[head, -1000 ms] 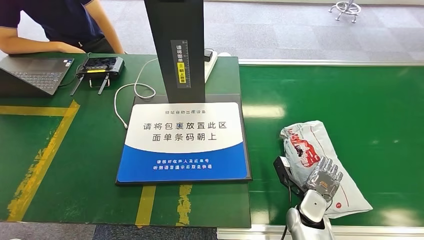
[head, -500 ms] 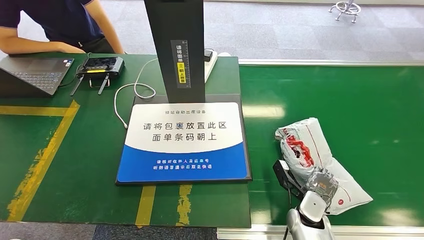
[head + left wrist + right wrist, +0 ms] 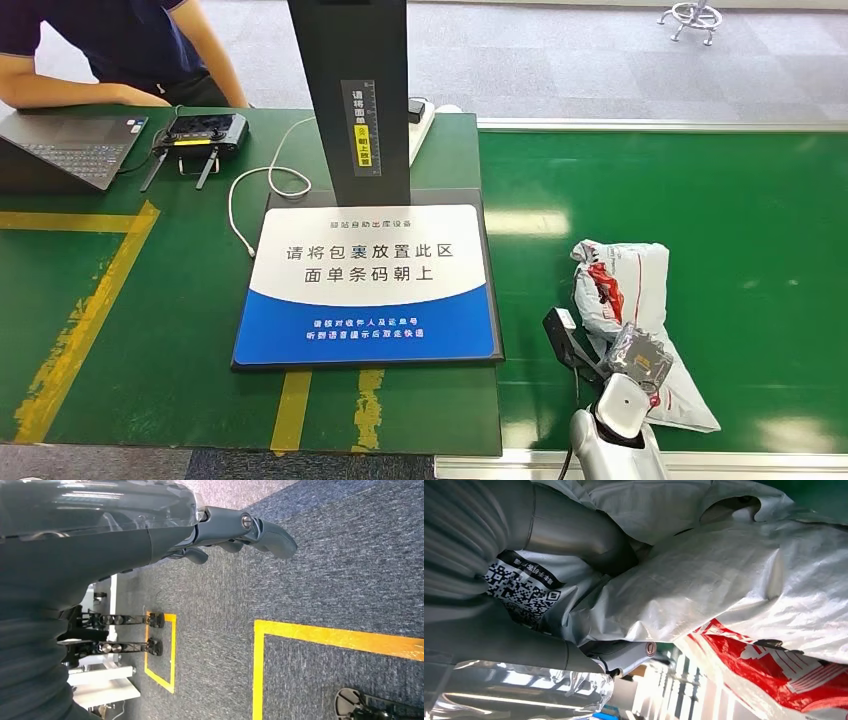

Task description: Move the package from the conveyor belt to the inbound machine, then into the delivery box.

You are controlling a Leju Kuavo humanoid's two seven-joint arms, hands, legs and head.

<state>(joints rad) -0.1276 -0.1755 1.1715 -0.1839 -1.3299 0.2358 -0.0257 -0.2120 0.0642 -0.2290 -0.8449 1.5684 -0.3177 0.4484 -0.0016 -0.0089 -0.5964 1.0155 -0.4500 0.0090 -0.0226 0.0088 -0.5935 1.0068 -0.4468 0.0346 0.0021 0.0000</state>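
Broadly, the green conveyor belt [image 3: 760,200] carries the crumpled white plastic package with red print [image 3: 625,290] at its near edge, right of the blue-and-white inbound machine plate [image 3: 367,285], where the right hand [image 3: 640,360] clasps it, while the left hand [image 3: 235,527] hangs empty, fingers loosely curled.

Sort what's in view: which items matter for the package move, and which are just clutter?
Job:
- crumpled white plastic package with red print, gripped by the right hand
- green conveyor belt
- inbound machine's white-and-blue scan plate

Clutter:
- grey laptop
- black controller with antennas
- white cable
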